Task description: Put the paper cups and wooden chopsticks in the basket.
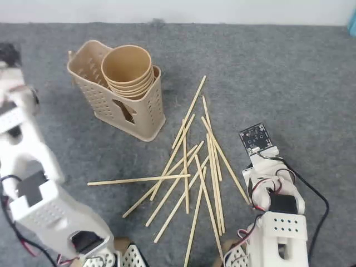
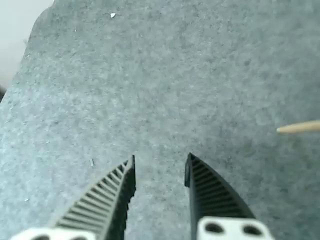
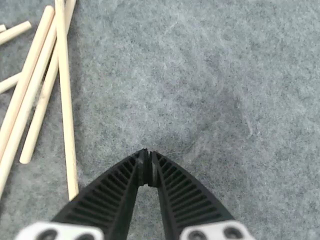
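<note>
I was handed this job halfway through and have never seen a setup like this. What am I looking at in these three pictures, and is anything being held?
These are two small robot arms side by side at a table covered in grey felt. The high view looks down from above. In it the left arm is at the left edge and the right arm at the lower right. A stack of paper cups already sits in the basket. The wooden chopsticks lie scattered on the felt beside it.

The other two pictures come from cameras on the arms' wrists, looking out along the black fingers. The left gripper is open over bare felt, with one chopstick tip off to the side. The right gripper is shut and empty, close to several chopsticks. Nothing is held.
</note>
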Robot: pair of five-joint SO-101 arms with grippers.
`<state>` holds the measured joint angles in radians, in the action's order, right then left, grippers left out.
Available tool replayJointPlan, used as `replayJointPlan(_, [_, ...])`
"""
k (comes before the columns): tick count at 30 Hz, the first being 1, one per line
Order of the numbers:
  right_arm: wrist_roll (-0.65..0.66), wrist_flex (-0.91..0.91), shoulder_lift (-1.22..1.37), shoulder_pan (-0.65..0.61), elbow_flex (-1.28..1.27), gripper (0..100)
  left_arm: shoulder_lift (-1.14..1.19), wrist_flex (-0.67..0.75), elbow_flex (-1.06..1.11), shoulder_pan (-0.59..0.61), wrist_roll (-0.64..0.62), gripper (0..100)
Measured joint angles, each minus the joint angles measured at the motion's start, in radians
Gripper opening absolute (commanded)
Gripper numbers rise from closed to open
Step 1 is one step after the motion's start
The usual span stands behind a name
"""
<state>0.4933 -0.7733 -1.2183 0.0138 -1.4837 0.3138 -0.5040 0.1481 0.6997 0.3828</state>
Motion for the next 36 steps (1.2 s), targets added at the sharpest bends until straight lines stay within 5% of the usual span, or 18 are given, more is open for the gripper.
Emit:
replayJointPlan(10, [0.018,0.000,0.000,0.000,0.000,0.8,-0.229,0.152,0.381,0.023,0.006,16])
replayJointPlan(19, [0.025,0.011,0.000,-0.017,0.000,0.8,-0.609,0.456,0.836,0.012,0.009,16])
replayJointPlan(27, [0.023,0.011,0.000,-0.017,-0.011,0.8,-0.543,0.603,0.862,-0.049,-0.046,32])
replayJointPlan(36, [0.025,0.017,0.000,-0.028,-0.031,0.8,-0.311,0.809,0.862,-0.080,-0.046,31])
